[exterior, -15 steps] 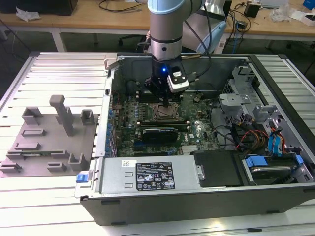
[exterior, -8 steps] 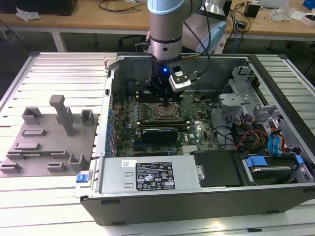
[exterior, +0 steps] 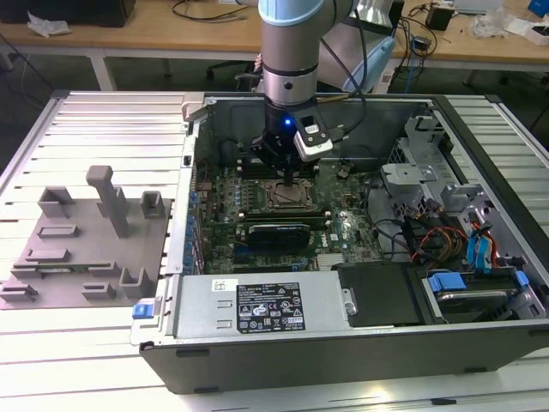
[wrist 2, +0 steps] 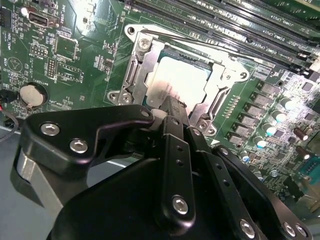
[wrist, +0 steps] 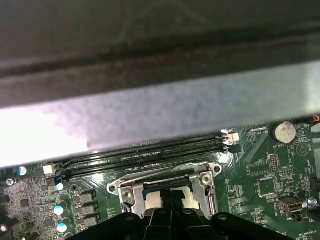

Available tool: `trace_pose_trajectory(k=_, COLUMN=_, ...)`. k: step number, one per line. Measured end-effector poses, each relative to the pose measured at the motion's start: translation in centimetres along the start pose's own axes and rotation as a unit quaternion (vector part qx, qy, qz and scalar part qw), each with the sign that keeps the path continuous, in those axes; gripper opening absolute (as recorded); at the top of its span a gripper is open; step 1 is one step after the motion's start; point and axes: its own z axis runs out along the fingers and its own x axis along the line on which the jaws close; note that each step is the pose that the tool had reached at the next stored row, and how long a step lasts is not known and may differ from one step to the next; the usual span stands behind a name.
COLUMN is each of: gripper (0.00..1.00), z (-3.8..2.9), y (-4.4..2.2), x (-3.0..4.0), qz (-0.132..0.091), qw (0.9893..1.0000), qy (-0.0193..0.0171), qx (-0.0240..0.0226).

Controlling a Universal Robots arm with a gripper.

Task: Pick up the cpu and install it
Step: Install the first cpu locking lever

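Open case on bench; board directly beneath gripper. Cpu lies in socket just under the fingertips. Gripper opening: shut. Judged light, stiff, fragile; take by opposite edges.

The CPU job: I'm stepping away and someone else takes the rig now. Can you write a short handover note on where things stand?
Gripper: low over the motherboard socket inside the open computer case; its fingers are shut.
CPU: its pale metal top lies within the socket frame, with the fingertips right at its edge; contact cannot be confirmed.
Done: the CPU has been brought to the socket and appears seated in it.
Left: confirm it sits flat and that the gripper has let go.
Grey fixture tray sits on the table at the exterior view's left.
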Motion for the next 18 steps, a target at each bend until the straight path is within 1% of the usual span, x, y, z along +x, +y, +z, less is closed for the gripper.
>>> trace_pose_trajectory(k=2, gripper=0.11, z=-0.25, y=-0.01, x=-0.02, qz=0.000, qw=1.0000, qy=0.0000, qx=0.0001)
trace_pose_trajectory(k=7, gripper=0.11, z=-1.30, y=-0.04, x=-0.10, qz=0.000, qw=1.0000, qy=0.0001, qx=0.0001)
trace_pose_trajectory(k=10, gripper=0.11, z=-1.48, y=-0.04, x=-0.12, qz=0.000, qw=1.0000, qy=0.0000, qx=-0.0002)
trace_pose_trajectory(k=13, gripper=0.11, z=-1.49, y=-0.14, x=-0.14, qz=0.001, qw=1.0000, qy=0.0010, qx=-0.0082)
trace_pose_trajectory(k=14, gripper=0.11, z=-1.48, y=-0.22, x=-0.15, qz=0.001, qw=1.0000, qy=0.0012, qx=-0.0097)
trace_pose_trajectory(k=15, gripper=0.11, z=-1.48, y=-0.40, x=-0.18, qz=0.001, qw=0.9999, qy=0.0013, qx=-0.0105)
trace_pose_trajectory(k=17, gripper=0.11, z=-1.46, y=-0.87, x=-0.25, qz=0.001, qw=0.9999, qy=0.0014, qx=-0.0105)
trace_pose_trajectory(k=18, gripper=0.11, z=-1.45, y=-1.20, x=-0.31, qz=0.001, qw=0.9999, qy=0.0014, qx=-0.0105)
